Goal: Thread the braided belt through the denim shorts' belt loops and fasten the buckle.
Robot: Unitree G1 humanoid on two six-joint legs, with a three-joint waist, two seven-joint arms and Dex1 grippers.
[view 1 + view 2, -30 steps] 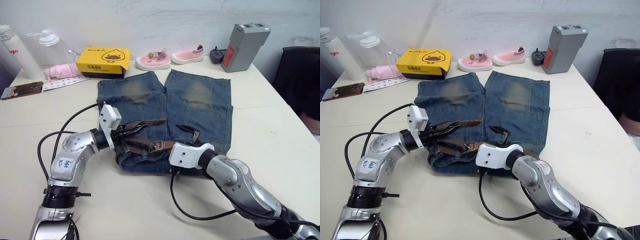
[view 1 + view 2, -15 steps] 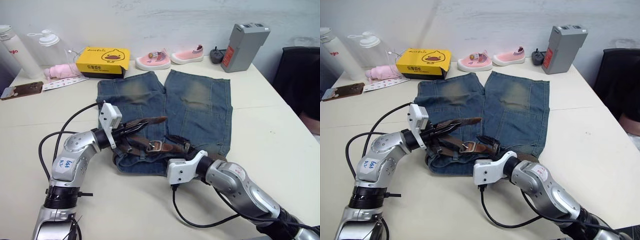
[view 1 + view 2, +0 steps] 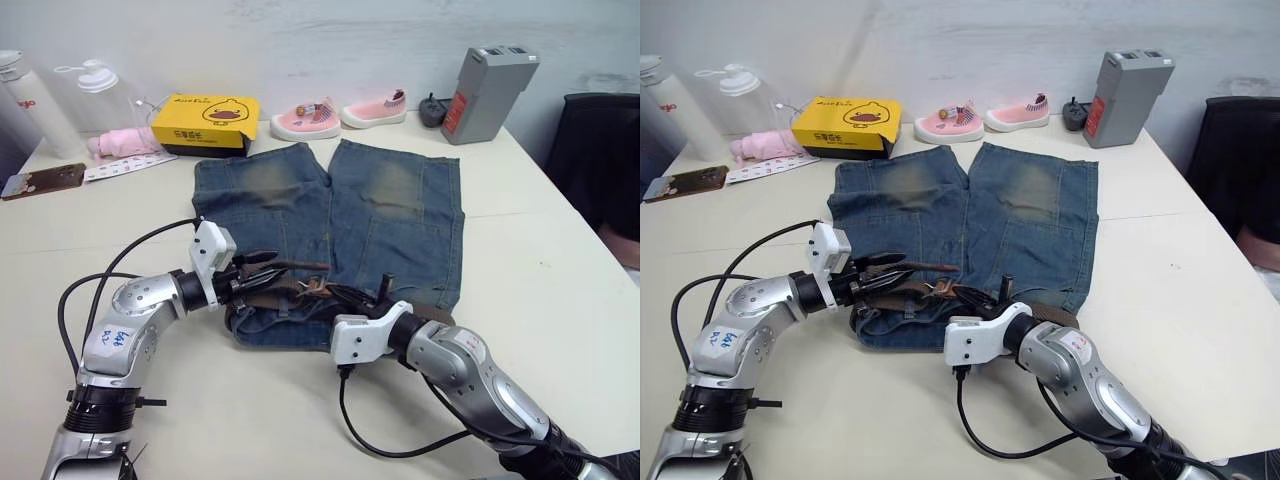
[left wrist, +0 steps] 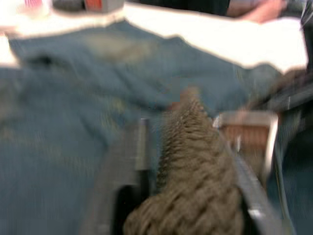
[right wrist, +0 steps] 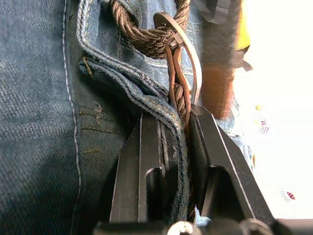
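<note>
Together, both tools worked at the faded blue denim shorts' (image 3: 340,210) waistband, at the surface's six o'clock: left tool (image 3: 268,268) was opening around the dark-brown braided belt (image 4: 195,161); right tool (image 5: 178,142) apparently pinched waistband denim.

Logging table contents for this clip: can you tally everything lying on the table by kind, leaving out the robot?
Clothing: 2, the denim shorts and the braided belt
Pink shoes: 2
Bottles: 2
Yellow box: 1
Grey battery pack: 1
Phone: 1
Pink bundle by the bottles: 1
Small dark item by the battery pack: 1
White patterned strip: 1
Total: 12
</note>
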